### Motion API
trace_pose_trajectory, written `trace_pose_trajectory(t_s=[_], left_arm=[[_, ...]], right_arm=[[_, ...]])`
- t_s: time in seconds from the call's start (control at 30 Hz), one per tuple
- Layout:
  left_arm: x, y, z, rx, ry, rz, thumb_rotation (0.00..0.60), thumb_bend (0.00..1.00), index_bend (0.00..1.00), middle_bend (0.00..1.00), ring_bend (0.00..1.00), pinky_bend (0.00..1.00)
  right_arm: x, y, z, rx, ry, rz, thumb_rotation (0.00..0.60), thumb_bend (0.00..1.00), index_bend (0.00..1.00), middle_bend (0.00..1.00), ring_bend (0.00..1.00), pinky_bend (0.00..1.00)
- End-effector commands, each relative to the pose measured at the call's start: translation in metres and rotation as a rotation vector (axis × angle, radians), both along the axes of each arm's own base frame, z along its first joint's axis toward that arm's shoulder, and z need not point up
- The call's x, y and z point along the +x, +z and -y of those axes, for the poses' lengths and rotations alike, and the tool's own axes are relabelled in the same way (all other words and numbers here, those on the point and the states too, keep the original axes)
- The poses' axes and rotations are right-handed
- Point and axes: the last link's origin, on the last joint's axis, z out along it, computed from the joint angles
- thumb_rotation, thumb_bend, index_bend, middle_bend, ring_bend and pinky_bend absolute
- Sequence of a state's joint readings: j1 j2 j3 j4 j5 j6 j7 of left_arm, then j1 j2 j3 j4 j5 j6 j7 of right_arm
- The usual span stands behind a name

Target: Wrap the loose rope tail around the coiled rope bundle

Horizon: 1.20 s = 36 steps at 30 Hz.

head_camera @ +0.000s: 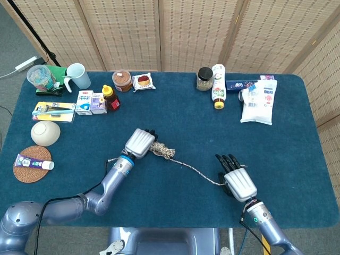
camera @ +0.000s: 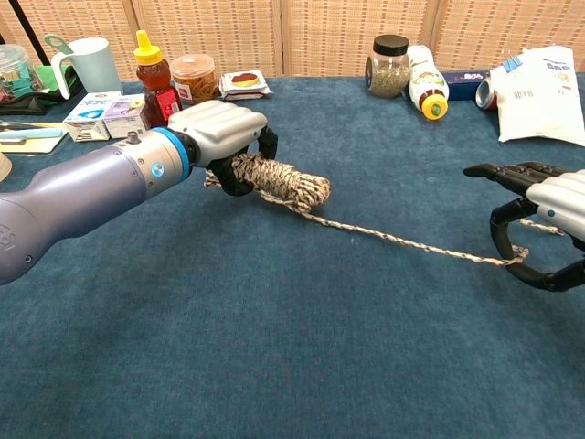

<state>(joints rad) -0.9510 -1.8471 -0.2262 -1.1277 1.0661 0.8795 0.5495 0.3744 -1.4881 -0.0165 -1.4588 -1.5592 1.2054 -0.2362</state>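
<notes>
The coiled rope bundle (head_camera: 162, 151) (camera: 281, 181), a speckled beige cord, is gripped at its left end by my left hand (head_camera: 139, 143) (camera: 222, 131), whose fingers curl around it. The bundle sits tilted, its left end raised a little off the blue table. The loose rope tail (head_camera: 194, 170) (camera: 402, 242) runs straight and taut from the bundle's right end to my right hand (head_camera: 237, 181) (camera: 541, 222). That hand holds a stretch of the tail between its curled thumb and a finger, with the other fingers stretched out.
Along the back edge stand a honey bottle (camera: 154, 78), small cartons (camera: 108, 114), a mug (camera: 84, 60), a jar (camera: 388, 66), a white bottle (camera: 424, 80) and a white packet (camera: 541, 82). A bowl (head_camera: 45, 133) and a coaster (head_camera: 32, 164) lie at the left.
</notes>
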Motion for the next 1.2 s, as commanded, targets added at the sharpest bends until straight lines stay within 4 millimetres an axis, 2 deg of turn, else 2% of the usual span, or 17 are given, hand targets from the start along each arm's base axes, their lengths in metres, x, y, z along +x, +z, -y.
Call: trace_pose_trajectory(t_s=[0.03, 0.37, 0.5, 0.83, 1.07, 1.2], left_arm=[[0.011, 0.005, -0.005, 0.016, -0.006, 0.005, 0.6, 0.42, 0.51, 0.37, 0.42, 0.62], [0.041, 0.004, -0.009, 0.029, -0.002, 0.005, 0.6, 0.42, 0.53, 0.39, 0.43, 0.62], [0.057, -0.001, -0.006, 0.038, -0.011, -0.008, 0.6, 0.42, 0.54, 0.39, 0.43, 0.62], [0.097, -0.022, 0.001, 0.08, -0.014, -0.084, 0.6, 0.42, 0.54, 0.39, 0.43, 0.63], [0.11, -0.031, 0.005, 0.095, -0.035, -0.113, 0.6, 0.42, 0.55, 0.4, 0.44, 0.63], [0.113, -0.038, 0.007, 0.091, -0.045, -0.121, 0.6, 0.42, 0.55, 0.4, 0.44, 0.63]], right_arm=[[0.008, 0.006, -0.005, 0.0, 0.032, 0.013, 0.6, 0.45, 0.62, 0.0, 0.0, 0.0], [0.034, 0.019, -0.005, 0.005, 0.122, 0.023, 0.6, 0.45, 0.62, 0.0, 0.0, 0.0], [0.05, 0.024, -0.002, 0.024, 0.16, 0.049, 0.6, 0.45, 0.62, 0.0, 0.0, 0.0], [0.111, 0.051, 0.009, 0.085, 0.243, 0.121, 0.6, 0.45, 0.62, 0.0, 0.0, 0.0], [0.147, 0.066, 0.017, 0.106, 0.265, 0.163, 0.6, 0.46, 0.62, 0.0, 0.0, 0.0], [0.175, 0.076, 0.03, 0.127, 0.259, 0.194, 0.6, 0.46, 0.62, 0.0, 0.0, 0.0]])
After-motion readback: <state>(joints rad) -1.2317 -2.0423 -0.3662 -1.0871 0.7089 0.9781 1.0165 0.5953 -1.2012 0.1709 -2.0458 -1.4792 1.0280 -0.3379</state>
